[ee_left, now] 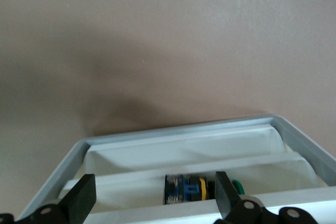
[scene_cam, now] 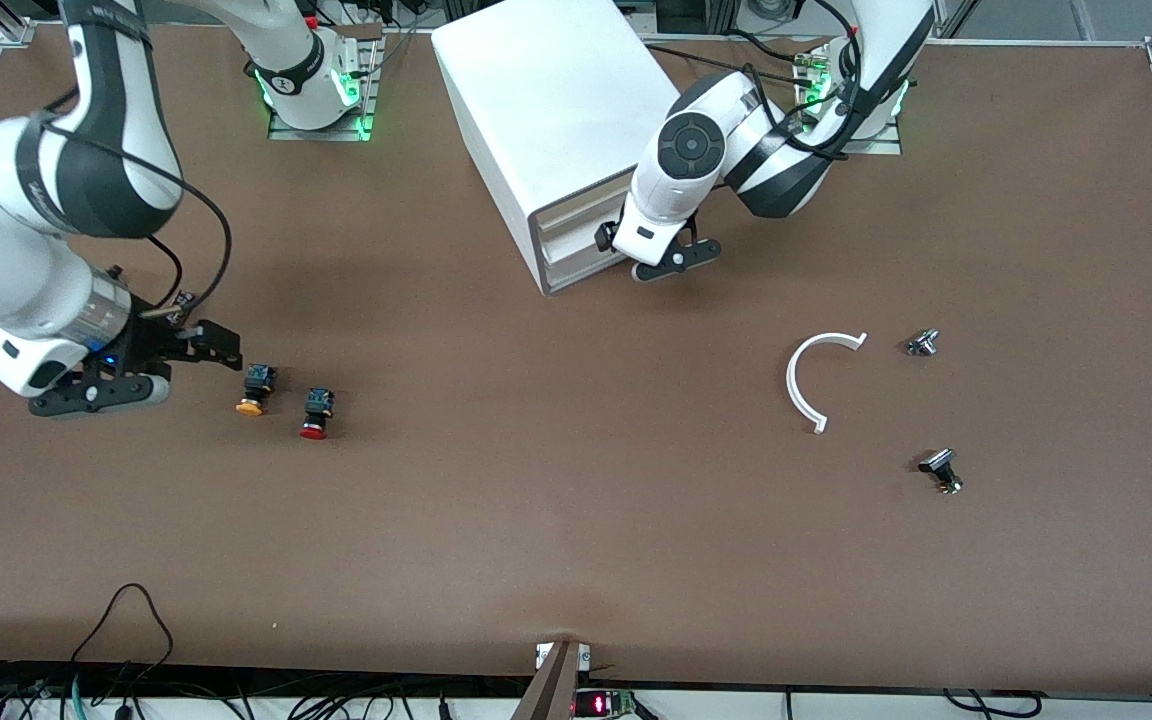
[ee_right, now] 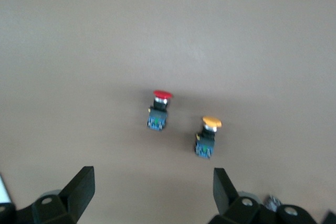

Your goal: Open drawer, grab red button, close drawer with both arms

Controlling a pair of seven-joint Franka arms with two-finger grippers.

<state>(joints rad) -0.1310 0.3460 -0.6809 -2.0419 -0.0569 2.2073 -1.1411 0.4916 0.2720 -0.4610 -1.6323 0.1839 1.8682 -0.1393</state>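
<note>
The white cabinet (scene_cam: 556, 120) stands near the arms' bases, its front facing the front camera. My left gripper (scene_cam: 648, 255) hangs open over the cabinet's front edge. In the left wrist view its fingers (ee_left: 84, 195) straddle a white drawer (ee_left: 131, 195), where a gap shows a blue-and-yellow part (ee_left: 184, 189) inside. The red-capped button (scene_cam: 316, 412) lies on the table beside an orange-yellow-capped one (scene_cam: 254, 390). My right gripper (scene_cam: 201, 350) is open and empty, beside the orange-yellow button toward the right arm's end. The right wrist view shows the red button (ee_right: 159, 109) and the orange-yellow one (ee_right: 208, 136) ahead of its fingers (ee_right: 81, 184).
A white C-shaped piece (scene_cam: 816, 375) and two small metal parts (scene_cam: 923, 343) (scene_cam: 941, 470) lie toward the left arm's end. Cables run along the table's front edge (scene_cam: 126, 620).
</note>
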